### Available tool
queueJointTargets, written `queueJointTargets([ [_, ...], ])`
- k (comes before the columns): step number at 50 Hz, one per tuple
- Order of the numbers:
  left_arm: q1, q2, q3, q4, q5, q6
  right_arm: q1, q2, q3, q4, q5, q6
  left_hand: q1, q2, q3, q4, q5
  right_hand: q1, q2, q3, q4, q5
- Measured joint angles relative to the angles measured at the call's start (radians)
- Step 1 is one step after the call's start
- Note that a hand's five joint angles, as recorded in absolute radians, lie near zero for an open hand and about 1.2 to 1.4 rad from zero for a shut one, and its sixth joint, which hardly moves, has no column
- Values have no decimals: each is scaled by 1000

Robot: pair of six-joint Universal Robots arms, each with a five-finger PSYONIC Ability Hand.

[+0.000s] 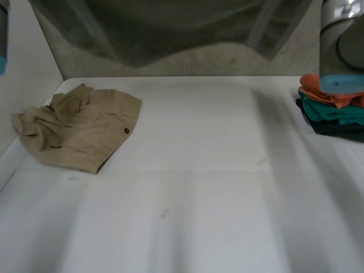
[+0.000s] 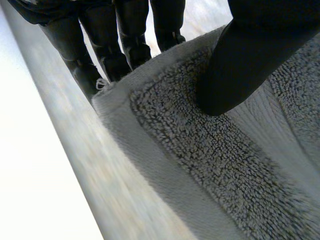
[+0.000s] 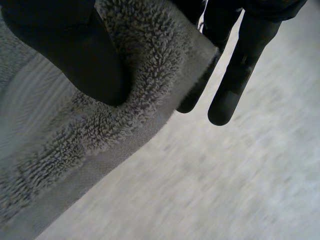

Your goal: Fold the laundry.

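The left hand is pinching one corner of the grey terry-cloth towel between thumb and fingers. The right hand is clamping another corner likewise. The towel is hanging above the far side of the white table, apparently stretched between both hands. A crumpled beige garment is lying at the table's left, and a stack of folded orange, teal and dark clothes is resting at its right edge.

- Head view: set high at the near side of the white table, facing down and forward across it; the widest and farthest view.
- Left wrist view: looks along the left hand, very close to a grey towel.
- Right wrist view: looks along the right hand, equally close.
- Shared: all three views take in the grey towel.
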Motion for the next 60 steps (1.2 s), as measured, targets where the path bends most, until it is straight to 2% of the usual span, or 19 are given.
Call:
queueJointTargets([
  [6,12,-4,-233,-3,43,6,-11,41,86,117,-51,-11,0,0,0,0,0,0,0,0,0,0],
  [12,36,-15,-509,-9,140,74,-30,80,234,256,-110,-67,0,0,0,0,0,0,0,0,0,0],
  [15,49,-3,-613,-19,178,136,-41,79,318,302,-127,-110,0,0,0,0,0,0,0,0,0,0],
  [20,72,57,-791,-77,221,343,-71,11,486,372,-140,-220,0,0,0,0,0,0,0,0,0,0],
  [26,95,207,-959,-281,223,633,-120,-157,654,546,-143,-420,0,0,0,0,0,0,0,0,0,0],
  [28,98,240,-988,-330,221,680,-132,-195,688,598,-145,-468,0,0,0,0,0,0,0,0,0,0],
  [31,108,356,-1085,-511,213,819,-175,-308,795,764,-160,-621,0,0,0,0,0,0,0,0,0,0],
  [36,116,476,-1174,-705,213,932,-223,-402,903,882,-220,-788,0,0,0,0,0,0,0,0,0,4],
  [40,105,512,-1182,-748,218,952,-240,-409,935,882,-262,-838,0,0,0,0,0,0,0,0,0,9],
  [45,63,479,-1120,-684,218,897,-232,-346,896,815,-269,-769,0,0,0,0,0,0,0,0,0,11],
  [53,-19,300,-901,-528,184,747,-204,-195,745,695,-204,-581,0,0,0,0,0,0,0,0,0,11],
  [60,-79,142,-690,-482,149,677,-171,-96,631,612,-158,-502,0,0,0,0,0,0,0,0,0,11],
])
